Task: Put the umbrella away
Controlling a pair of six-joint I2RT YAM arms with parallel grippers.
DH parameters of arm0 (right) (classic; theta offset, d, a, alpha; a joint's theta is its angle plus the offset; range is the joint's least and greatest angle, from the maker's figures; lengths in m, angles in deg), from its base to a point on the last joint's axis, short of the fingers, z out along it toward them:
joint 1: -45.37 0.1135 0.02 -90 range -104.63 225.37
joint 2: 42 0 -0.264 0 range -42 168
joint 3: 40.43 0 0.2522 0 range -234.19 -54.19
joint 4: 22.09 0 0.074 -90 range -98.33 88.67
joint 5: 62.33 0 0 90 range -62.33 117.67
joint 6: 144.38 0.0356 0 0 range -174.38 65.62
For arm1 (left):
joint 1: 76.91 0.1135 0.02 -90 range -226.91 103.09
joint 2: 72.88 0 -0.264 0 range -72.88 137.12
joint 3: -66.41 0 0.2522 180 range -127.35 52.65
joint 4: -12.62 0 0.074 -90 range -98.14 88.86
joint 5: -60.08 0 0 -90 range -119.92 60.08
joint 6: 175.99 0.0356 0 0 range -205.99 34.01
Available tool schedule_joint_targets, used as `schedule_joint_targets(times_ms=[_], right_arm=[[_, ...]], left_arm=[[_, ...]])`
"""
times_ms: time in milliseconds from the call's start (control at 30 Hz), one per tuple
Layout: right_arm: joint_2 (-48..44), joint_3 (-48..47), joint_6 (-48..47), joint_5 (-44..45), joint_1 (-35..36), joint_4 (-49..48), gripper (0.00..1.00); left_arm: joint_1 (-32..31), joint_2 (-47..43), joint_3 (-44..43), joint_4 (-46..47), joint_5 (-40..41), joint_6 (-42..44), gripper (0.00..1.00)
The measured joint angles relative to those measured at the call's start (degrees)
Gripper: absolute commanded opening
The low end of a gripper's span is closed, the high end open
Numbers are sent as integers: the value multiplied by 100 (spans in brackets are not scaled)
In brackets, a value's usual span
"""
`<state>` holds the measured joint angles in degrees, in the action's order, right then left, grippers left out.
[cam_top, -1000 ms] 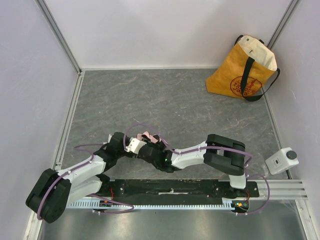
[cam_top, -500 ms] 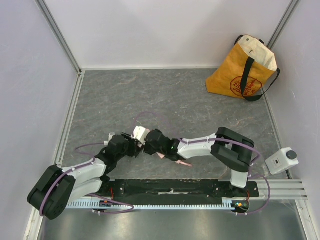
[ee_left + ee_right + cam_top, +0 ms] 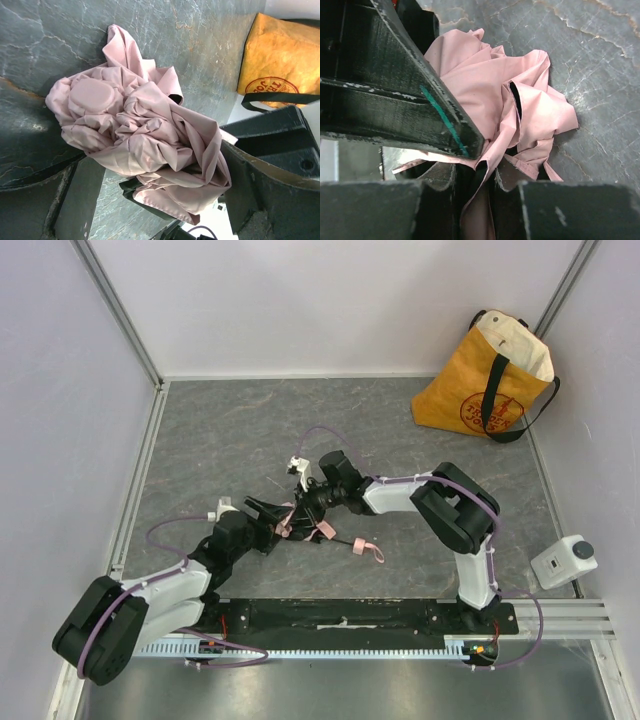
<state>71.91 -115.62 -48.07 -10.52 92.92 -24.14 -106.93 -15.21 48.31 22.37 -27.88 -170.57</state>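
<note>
The umbrella lies crumpled and not yet put away, mid-desk toward the near edge, well apart from the tote bag in the far right corner. The right fingers pinch a fabric fold, and the left fingers stand wide around the bundle.

From above we make out little of the umbrella: the left gripper and right gripper meet over its fabric, leaving pink scraps and the handle with its strap loop in view. In the left wrist view its lower fold slips behind the fingers, and we cannot tell whether they press it. Beyond it, the tote bag is cut by the frame. In the right wrist view black gripper parts cover its upper left, and the bottom edge crops it.
</note>
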Motion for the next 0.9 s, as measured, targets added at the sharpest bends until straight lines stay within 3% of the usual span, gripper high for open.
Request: schedule_joint_targets(times_ms=[300,600,900], right_arm=[[745,-520,723,-1714,-629,103,0],[1281,-992,1176,-2549,-988,363,0],[1169,13,3034,-2498,-1082,-1794,0]], left_arm=[[55,750,-435,-55,-227,85,83],[70,1185,-647,87,-365,85,93],[70,1563,-581,688,-737,68,92]])
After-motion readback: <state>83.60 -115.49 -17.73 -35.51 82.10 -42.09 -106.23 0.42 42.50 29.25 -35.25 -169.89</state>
